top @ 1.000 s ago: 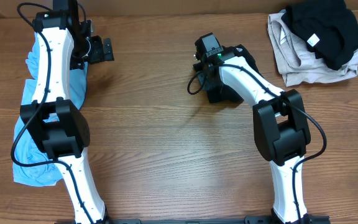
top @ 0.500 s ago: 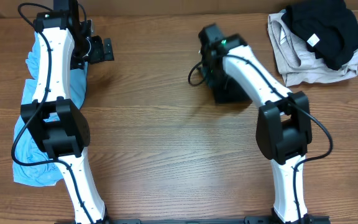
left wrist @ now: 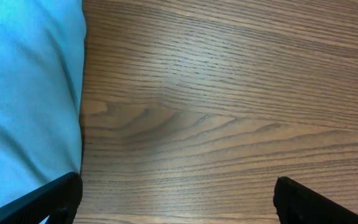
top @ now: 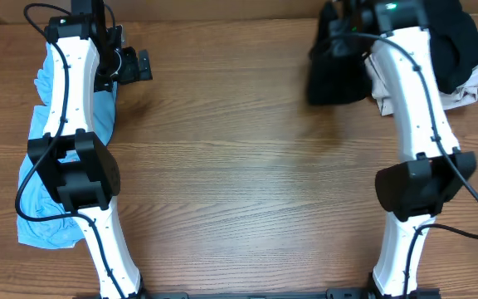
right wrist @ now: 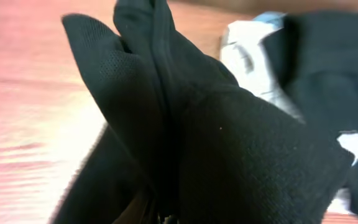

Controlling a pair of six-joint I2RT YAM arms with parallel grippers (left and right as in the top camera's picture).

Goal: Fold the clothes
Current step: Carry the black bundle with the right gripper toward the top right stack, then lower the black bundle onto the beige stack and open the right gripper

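Note:
My right gripper (top: 344, 26) is shut on a folded black garment (top: 335, 79) and holds it up at the table's back right, beside the pile. In the right wrist view this black garment (right wrist: 229, 143) covers the middle of the frame and hides the fingers. The pile holds a beige garment (top: 386, 85) and another black garment (top: 461, 37) on top. A light blue garment (top: 44, 149) lies along the left edge, partly under my left arm. My left gripper (top: 139, 65) is open and empty over bare wood, just right of the light blue garment (left wrist: 23, 93).
The wooden table (top: 239, 183) spans the view. My left fingers (left wrist: 50, 200) stand wide apart above the wood. The pile's pale fabric (right wrist: 247, 56) and black fabric (right wrist: 334, 68) show behind the held garment.
My right arm has swung from the table's middle to the back right, carrying the black garment next to the pile. The left arm has not moved.

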